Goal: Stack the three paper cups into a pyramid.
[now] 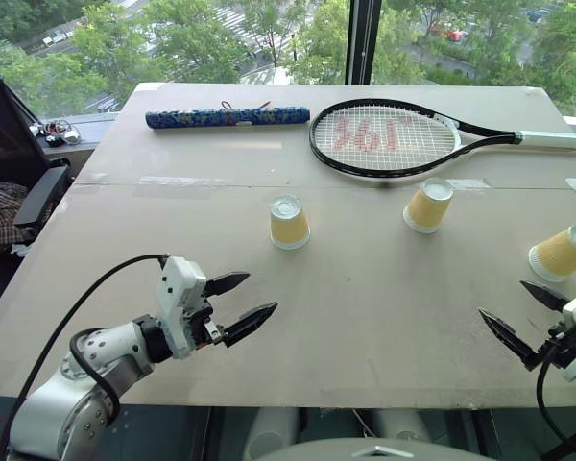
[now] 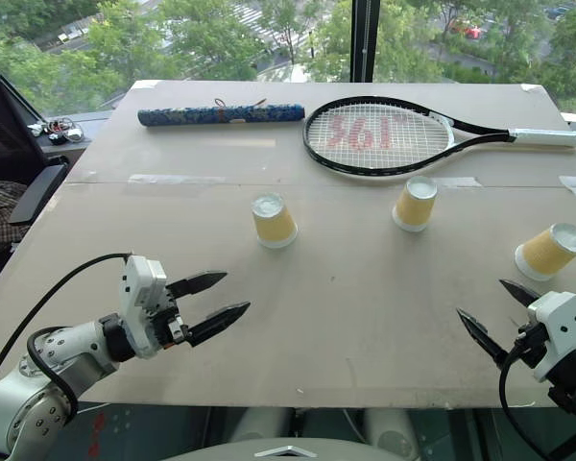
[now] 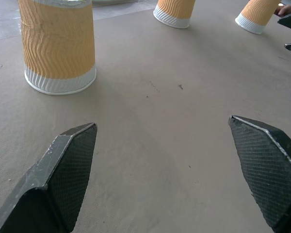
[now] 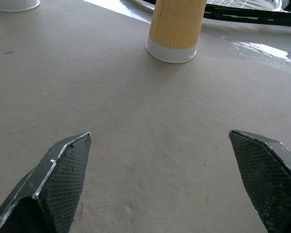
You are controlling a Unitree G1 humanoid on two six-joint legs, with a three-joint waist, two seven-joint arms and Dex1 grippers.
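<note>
Nothing is stacked yet. Nearest, the left gripper and right gripper hover over the worktop with jaws spread and empty. Beyond them the three paper cups stand apart, all upside down: left cup, middle cup just before the tennis racket, right cup, which seems tilted. The whole pyramid remains to be built.

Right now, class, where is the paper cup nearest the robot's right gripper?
In the left eye view, that cup stands upside down at the table's right edge, just beyond the open right gripper and apart from it.
</note>
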